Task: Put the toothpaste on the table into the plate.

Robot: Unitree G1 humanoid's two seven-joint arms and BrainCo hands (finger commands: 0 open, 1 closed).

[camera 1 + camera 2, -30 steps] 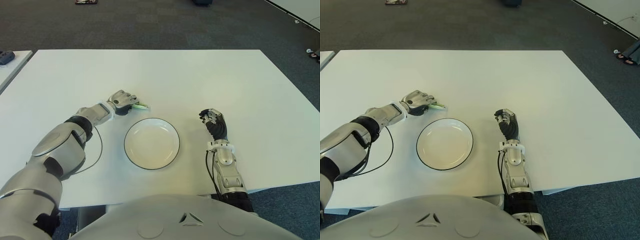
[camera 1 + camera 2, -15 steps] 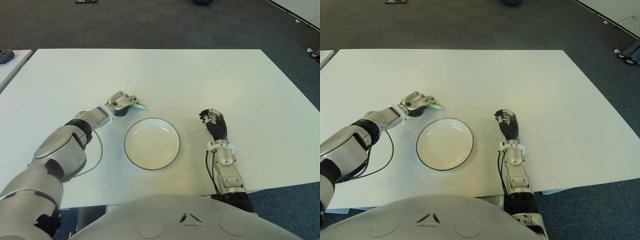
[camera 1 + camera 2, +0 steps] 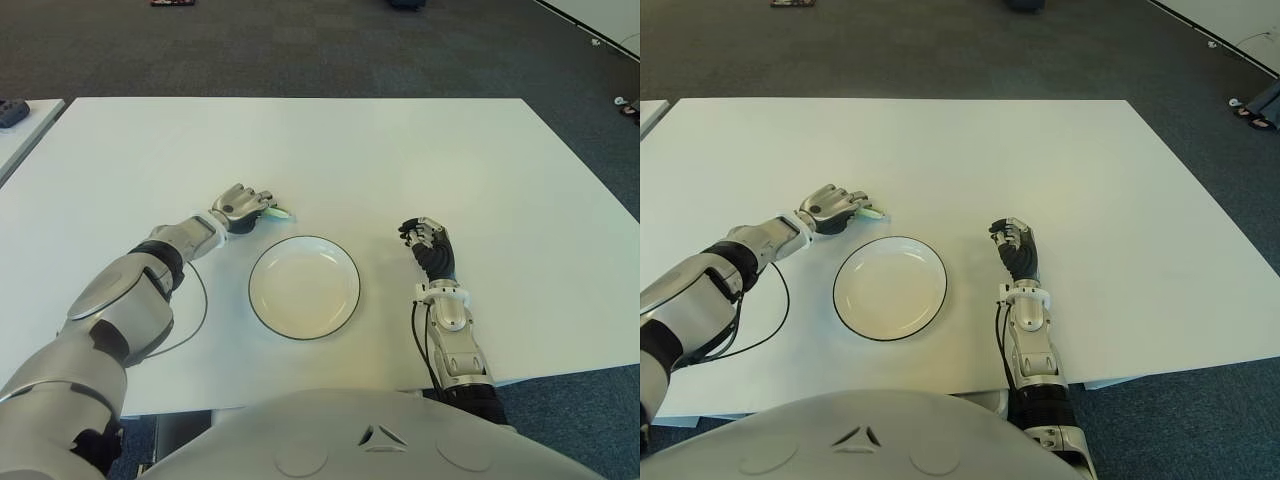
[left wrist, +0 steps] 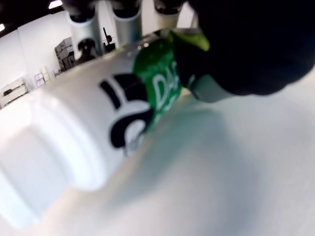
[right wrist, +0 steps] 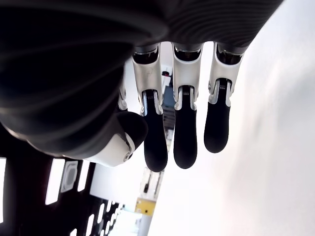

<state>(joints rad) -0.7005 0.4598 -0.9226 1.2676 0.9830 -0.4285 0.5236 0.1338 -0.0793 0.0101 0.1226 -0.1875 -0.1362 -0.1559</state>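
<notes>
While the plate (image 3: 303, 287) sat bare, the right hand (image 3: 428, 243) showed at its 3 o'clock, fingers loosely curled on nothing. At 11 o'clock, the left hand (image 3: 243, 205) pinched the toothpaste (image 4: 98, 128) low over the table (image 3: 420, 160); carrying and release remained.

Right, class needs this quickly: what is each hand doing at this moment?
Left hand: closed on the toothpaste, beside the plate.
Right hand: fingers loosely curled, holding nothing, on the plate's other side.
</notes>
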